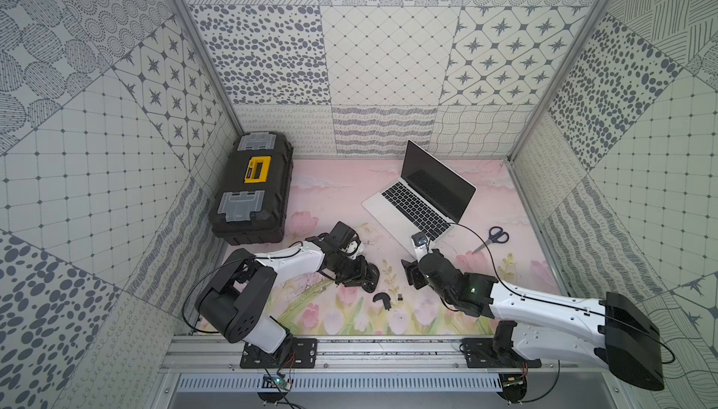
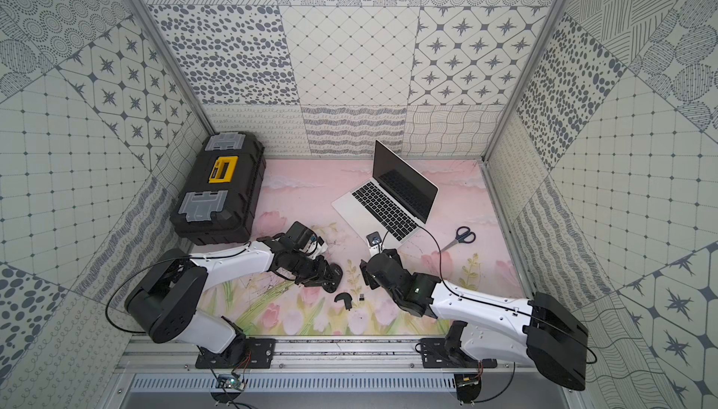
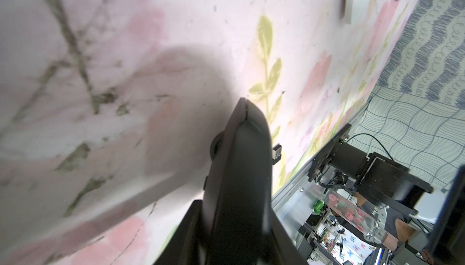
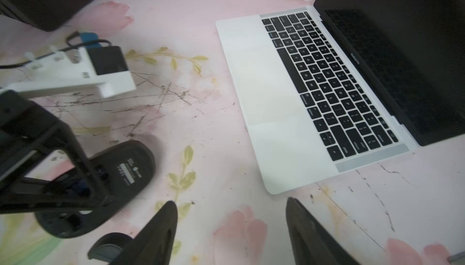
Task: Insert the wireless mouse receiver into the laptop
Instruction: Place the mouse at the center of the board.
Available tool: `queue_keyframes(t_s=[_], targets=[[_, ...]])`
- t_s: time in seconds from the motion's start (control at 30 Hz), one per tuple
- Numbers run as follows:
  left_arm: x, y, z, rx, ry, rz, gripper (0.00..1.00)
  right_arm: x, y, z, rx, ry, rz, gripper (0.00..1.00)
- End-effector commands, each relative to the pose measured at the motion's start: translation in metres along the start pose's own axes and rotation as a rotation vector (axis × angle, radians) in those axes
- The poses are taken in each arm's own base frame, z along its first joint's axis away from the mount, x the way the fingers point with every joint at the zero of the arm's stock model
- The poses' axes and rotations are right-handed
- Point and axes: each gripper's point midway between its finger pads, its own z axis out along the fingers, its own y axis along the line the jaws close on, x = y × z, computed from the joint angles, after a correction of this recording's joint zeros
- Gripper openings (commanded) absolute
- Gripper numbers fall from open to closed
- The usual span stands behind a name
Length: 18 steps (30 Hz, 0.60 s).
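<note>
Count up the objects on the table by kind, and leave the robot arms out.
toolbox: 1
laptop: 1
scissors: 1
mouse: 1
mouse cover: 1
wireless mouse receiver: 1
Total: 6

Nothing can be read with certainty: the label under the mouse, the wordmark and key legends on the laptop and the yellow plate on the toolbox are too blurred or small.
</note>
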Motion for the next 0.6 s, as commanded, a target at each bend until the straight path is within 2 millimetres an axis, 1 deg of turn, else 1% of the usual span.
queue_keyframes(t_s=[0.0,0.07,0.17,0.23,0.3,0.37,0.43,0.47,0.53,0.57], targets=[[0.003,0.023,-0.004,-0.096,-0.019,-0.010,0.57,0.008,-0.006,0.001,-0.087,0.046,0.148,0.85],[0.000,0.023,-0.006,-0.102,-0.047,-0.004,0.65,0.007,-0.024,0.004,-0.086,0.058,0.210,0.90],[-0.011,0.020,-0.013,-0.109,-0.113,0.017,0.75,0.001,-0.060,0.010,-0.049,0.056,0.304,0.94],[-0.020,0.014,-0.018,-0.101,-0.173,0.036,0.79,-0.003,-0.083,0.013,-0.019,0.045,0.360,0.97],[-0.032,0.007,-0.022,-0.086,-0.241,0.059,0.83,-0.007,-0.103,0.017,-0.017,0.020,0.426,0.97],[-0.044,-0.003,-0.025,-0.070,-0.299,0.100,0.84,-0.012,-0.123,0.023,-0.031,-0.025,0.504,0.97],[-0.054,-0.017,-0.025,-0.040,-0.346,0.146,0.84,-0.017,-0.145,0.029,-0.039,-0.069,0.573,0.97],[-0.058,-0.025,-0.023,-0.023,-0.363,0.171,0.84,-0.021,-0.156,0.031,-0.040,-0.096,0.598,0.97],[-0.066,-0.043,-0.017,0.003,-0.386,0.218,0.83,-0.025,-0.172,0.037,-0.054,-0.138,0.621,0.97],[-0.068,-0.049,-0.013,0.006,-0.387,0.238,0.83,-0.031,-0.179,0.039,-0.061,-0.178,0.622,0.97]])
